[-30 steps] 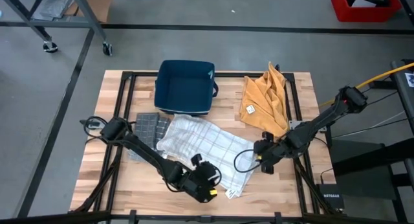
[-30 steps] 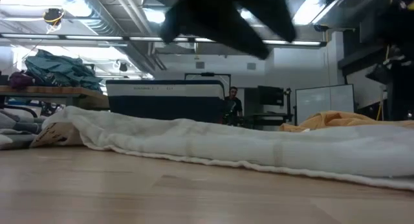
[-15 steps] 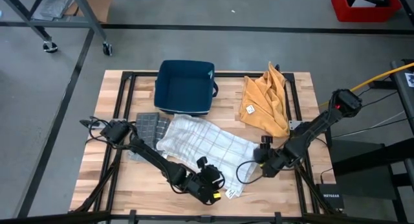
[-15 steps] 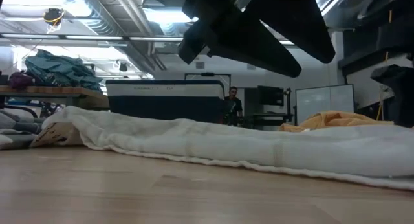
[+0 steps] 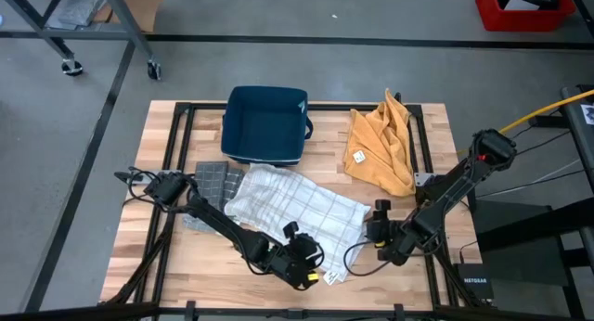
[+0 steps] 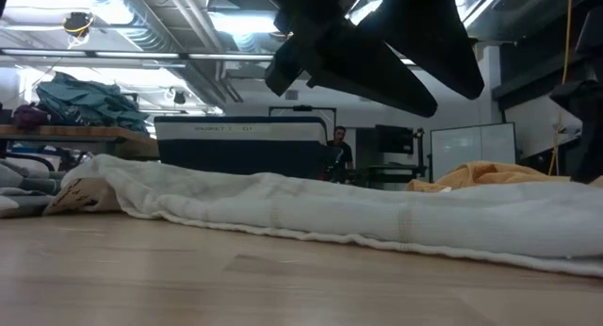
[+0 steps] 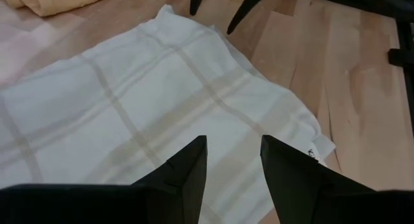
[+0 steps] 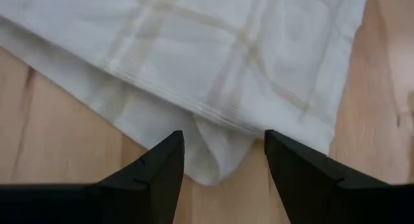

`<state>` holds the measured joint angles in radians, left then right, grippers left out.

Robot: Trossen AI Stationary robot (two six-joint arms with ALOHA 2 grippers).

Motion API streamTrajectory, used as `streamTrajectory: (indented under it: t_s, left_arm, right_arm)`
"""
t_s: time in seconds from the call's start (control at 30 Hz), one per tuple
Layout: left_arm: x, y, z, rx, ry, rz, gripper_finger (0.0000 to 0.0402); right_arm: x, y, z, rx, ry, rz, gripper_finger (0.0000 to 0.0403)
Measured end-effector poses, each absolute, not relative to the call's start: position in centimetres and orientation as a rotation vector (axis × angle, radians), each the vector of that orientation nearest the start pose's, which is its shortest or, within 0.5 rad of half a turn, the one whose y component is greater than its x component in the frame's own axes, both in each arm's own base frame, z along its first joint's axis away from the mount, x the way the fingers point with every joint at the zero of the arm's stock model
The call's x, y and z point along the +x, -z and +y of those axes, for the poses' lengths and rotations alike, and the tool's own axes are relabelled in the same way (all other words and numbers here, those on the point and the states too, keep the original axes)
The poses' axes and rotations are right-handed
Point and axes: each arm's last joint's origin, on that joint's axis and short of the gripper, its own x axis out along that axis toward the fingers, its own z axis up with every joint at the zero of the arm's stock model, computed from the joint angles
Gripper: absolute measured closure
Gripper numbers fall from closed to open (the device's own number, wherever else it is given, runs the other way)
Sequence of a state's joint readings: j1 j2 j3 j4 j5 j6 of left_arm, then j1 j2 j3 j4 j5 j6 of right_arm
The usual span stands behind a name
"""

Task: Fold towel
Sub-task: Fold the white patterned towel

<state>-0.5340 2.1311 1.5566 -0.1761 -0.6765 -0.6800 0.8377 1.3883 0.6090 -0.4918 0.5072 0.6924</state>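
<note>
High view: left gripper (image 5: 311, 270) hovers open over the white checked towel's (image 5: 292, 210) near edge at mid-table. Right gripper (image 5: 376, 230), open too, sits at the towel's right corner, seemingly just above it, holding nothing.

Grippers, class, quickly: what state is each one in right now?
Left gripper: open, empty, above the towel.
Right gripper: open, empty, at the towel's edge.

2 dark jointed arms, black tapered fingers (image 7: 187, 169), looped black cables
</note>
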Motion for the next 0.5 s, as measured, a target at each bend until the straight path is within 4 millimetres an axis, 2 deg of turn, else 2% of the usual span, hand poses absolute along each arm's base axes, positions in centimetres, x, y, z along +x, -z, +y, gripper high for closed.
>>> streamTrajectory:
  t_s: [0.17, 0.27, 0.37, 0.5]
  left_arm:
    - [40.9, -18.3, -22.1, -0.231, -0.331, 0.534, 0.0263]
    - [40.9, -18.3, -22.1, -0.231, -0.331, 0.534, 0.0263]
    - [40.9, -18.3, -22.1, -0.231, -0.331, 0.534, 0.0263]
    - [40.9, -18.3, -22.1, -0.231, -0.331, 0.533, 0.0263]
  right_arm:
    - [16.1, -13.2, 15.7, -0.269, 0.026, 1.014, 0.0185]
    - [16.4, -12.9, 15.8, -0.403, 0.065, 1.015, 0.0188]
    - [16.8, -13.0, 16.1, -0.525, 0.099, 1.031, 0.0202]
    - [17.2, -12.2, 16.6, -0.565, 0.073, 1.077, 0.0225]
